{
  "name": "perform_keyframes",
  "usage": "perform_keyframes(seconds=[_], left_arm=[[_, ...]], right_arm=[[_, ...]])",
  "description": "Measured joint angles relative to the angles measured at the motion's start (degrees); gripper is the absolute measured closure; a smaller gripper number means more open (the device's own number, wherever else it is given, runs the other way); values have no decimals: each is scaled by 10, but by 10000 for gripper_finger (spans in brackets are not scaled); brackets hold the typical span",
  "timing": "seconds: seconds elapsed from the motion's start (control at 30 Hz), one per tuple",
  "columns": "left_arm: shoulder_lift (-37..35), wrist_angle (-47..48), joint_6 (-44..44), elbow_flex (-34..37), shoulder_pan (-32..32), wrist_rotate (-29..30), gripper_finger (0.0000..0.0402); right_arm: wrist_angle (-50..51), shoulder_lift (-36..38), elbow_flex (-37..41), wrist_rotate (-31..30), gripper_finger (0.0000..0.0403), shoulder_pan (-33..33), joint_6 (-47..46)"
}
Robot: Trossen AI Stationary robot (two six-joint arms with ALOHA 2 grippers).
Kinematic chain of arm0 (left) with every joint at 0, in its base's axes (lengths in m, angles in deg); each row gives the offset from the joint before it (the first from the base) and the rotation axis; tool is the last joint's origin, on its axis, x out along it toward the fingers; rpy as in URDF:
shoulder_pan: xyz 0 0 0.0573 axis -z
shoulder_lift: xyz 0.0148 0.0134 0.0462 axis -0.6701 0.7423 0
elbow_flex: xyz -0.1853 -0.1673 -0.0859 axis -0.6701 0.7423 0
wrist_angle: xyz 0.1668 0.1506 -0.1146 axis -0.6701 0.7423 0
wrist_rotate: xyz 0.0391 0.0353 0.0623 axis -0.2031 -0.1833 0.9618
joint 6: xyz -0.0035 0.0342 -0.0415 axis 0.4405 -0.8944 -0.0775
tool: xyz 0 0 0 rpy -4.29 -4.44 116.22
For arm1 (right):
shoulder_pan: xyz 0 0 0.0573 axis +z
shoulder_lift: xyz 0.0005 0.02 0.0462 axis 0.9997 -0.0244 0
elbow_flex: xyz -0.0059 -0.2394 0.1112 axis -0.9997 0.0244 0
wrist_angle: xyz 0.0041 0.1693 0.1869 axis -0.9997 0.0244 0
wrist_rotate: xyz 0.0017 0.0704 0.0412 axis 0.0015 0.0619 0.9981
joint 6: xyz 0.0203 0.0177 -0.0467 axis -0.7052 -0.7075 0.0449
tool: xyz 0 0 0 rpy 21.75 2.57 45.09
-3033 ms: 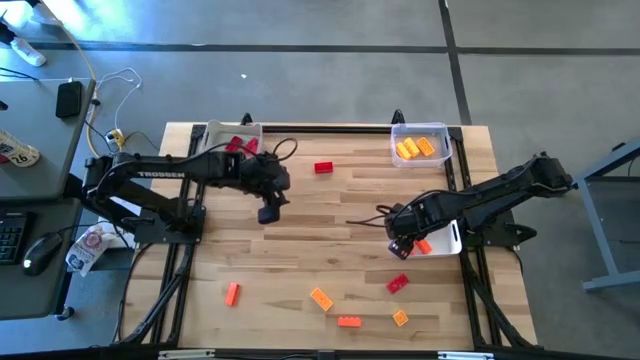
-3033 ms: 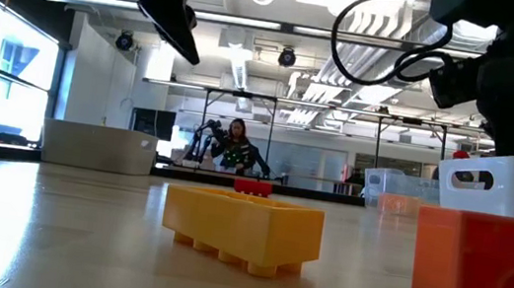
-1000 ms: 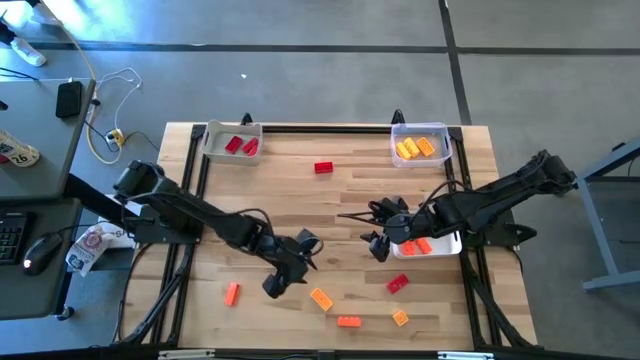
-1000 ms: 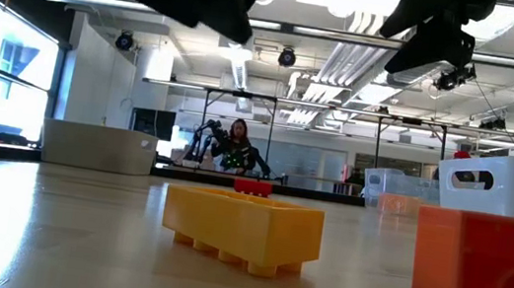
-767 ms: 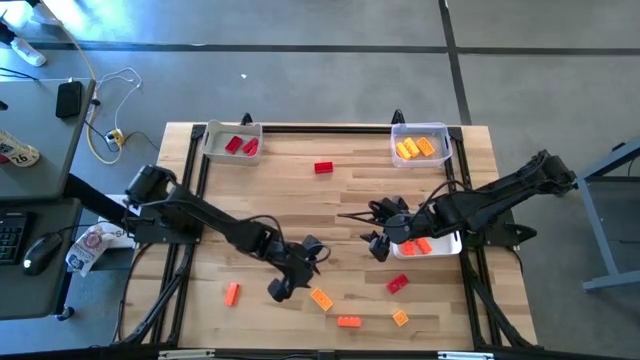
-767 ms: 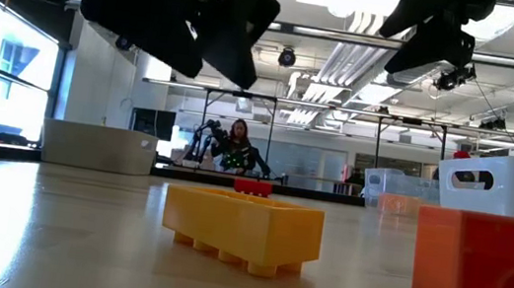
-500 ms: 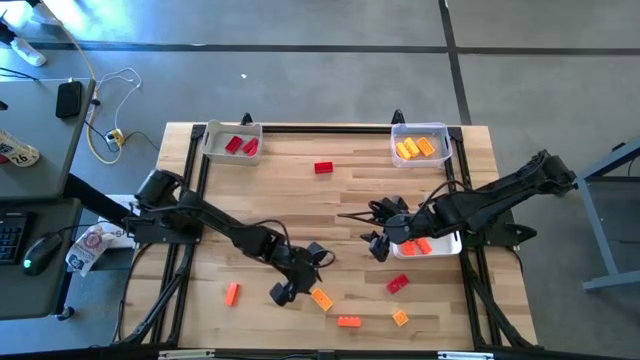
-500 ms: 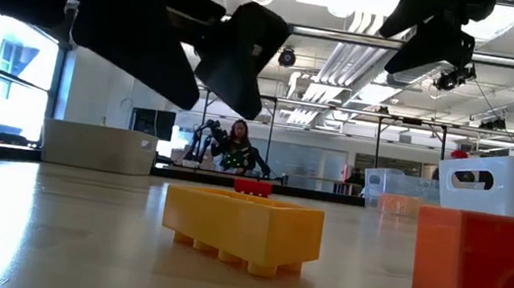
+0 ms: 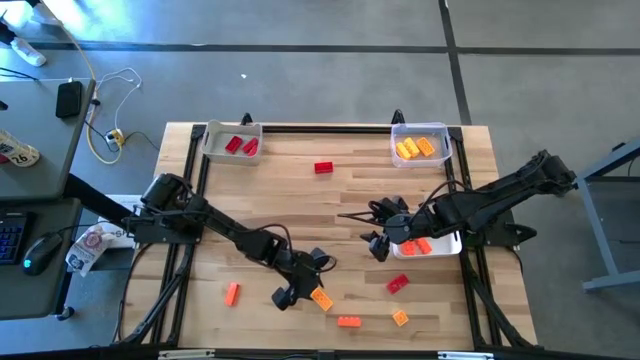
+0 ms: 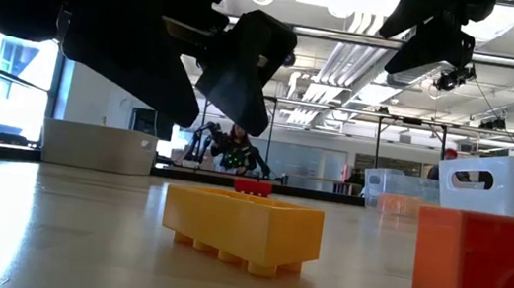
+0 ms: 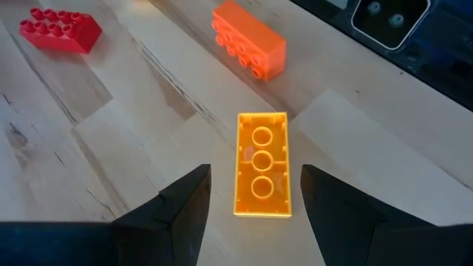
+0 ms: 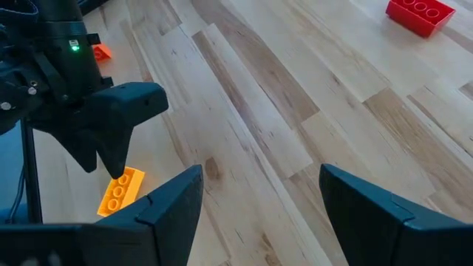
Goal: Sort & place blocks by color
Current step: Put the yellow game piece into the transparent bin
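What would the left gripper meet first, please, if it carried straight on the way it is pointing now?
Most likely the yellow-orange block. In the left wrist view it lies lengthwise between the open fingers of the left gripper, with a red and an orange brick on the table beyond it. How far above it the fingertips are is unclear.

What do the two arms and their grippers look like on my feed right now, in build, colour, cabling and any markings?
Both arms are dark, slim and jointed. The left gripper has two broad matte-black fingers that taper toward their tips; the right gripper has the same wedge-shaped pair. Thin black cables loop near the right gripper in the high view. A small green light glows on the left arm's wrist.
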Motion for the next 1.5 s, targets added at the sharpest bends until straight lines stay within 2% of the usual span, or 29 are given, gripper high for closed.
perform_keyframes(seconds=[0.47, 0.77, 1.13, 1.5], left_arm=[[2, 1, 0, 0, 8, 8, 204], [39, -21, 2, 0, 11, 21, 204], [41, -18, 7, 0, 12, 41, 204], [78, -40, 11, -1, 14, 47, 204]], right_arm=[[0, 0, 0, 0, 147, 0, 0], [0, 0, 0, 0, 147, 0, 0], [0, 0, 0, 1, 147, 0, 0], [0, 0, 0, 2, 147, 0, 0]])
